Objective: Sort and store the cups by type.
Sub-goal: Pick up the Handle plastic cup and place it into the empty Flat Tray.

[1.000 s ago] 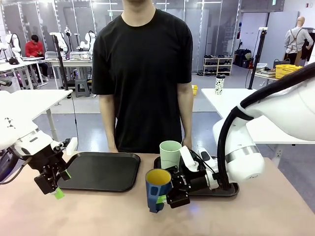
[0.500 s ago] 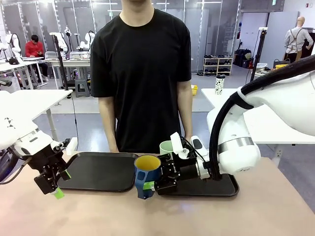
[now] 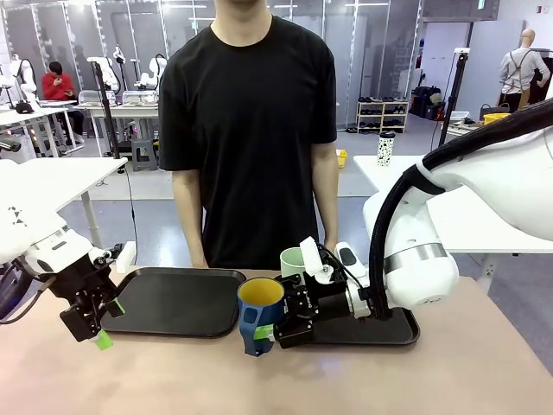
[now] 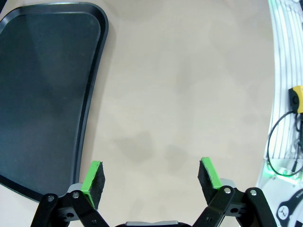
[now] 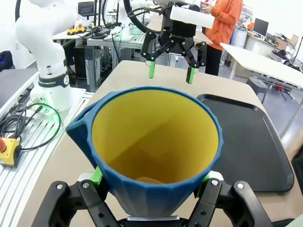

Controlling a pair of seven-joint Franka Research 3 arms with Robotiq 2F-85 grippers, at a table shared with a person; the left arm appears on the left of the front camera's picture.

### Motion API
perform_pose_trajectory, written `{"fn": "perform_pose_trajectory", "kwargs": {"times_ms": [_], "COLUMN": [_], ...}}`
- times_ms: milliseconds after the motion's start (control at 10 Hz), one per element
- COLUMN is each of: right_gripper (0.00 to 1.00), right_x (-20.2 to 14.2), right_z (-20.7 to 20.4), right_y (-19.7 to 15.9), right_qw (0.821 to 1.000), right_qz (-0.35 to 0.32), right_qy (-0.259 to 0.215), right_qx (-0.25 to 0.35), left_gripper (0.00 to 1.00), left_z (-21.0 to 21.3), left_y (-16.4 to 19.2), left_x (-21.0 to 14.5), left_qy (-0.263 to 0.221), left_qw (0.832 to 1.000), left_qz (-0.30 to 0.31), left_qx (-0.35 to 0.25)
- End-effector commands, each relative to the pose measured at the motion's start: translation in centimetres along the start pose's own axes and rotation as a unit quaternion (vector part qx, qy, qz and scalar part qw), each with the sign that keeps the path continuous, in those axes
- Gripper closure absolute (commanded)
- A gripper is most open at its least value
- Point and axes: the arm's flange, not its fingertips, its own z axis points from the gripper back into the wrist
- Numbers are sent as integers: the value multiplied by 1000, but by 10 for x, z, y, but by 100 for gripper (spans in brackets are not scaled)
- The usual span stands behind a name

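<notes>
Blue mug (image 3: pixel 259 313) is clamped in the right gripper (image 3: pixel 278 329), held upright over the table (image 3: pixel 173 380) in the gap between the left tray (image 3: pixel 177 298) and the right tray (image 3: pixel 380 333); whether its base touches the tabletop can't be told. In the right wrist view the green pads are seen pressed on both sides of the mug body, yellow inside up, nothing in it.

Green tumbler (image 3: pixel 292 261) is seen standing behind the right gripper at the back of the right tray (mostly hidden by the wrist, exact footing unclear).

Left gripper (image 3: pixel 97 322) is held with jaws spread wide and nothing between them, hovering just beside the left tray's near corner.

Progress, as judged: the left tray holds nothing, so the mug is not yet stored. If the tumbler's tray is its final spot, one cup is done and the mug's placement is what's left. A person stands at the far side, hands low behind the trays, not involved.
</notes>
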Motion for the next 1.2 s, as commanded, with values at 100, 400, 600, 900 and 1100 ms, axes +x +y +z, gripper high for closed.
{"fn": "perform_pose_trajectory", "kwargs": {"times_ms": [100,400,600,900,1100], "right_gripper": [24,24,24,24,24], "right_x": [-4,-6,-6,-8,-9], "right_z": [-29,-69,-92,-119,-133], "right_y": [-1,-10,-19,-38,-50], "right_qw": [1000,1000,999,997,996], "right_qz": [0,5,3,3,0], "right_qy": [16,-12,4,-16,-20], "right_qx": [-11,-16,-49,-73,-84], "left_gripper": [0,0,0,0,0], "left_z": [0,0,0,0,0], "left_y": [1,1,1,1,1], "left_x": [-1,-1,-1,-1,-1], "left_qy": [-3,-3,-3,-3,-3], "left_qw": [1000,1000,1000,1000,1000], "left_qz": [-3,-3,-3,-3,-3], "left_qx": [5,5,5,5,5]}}
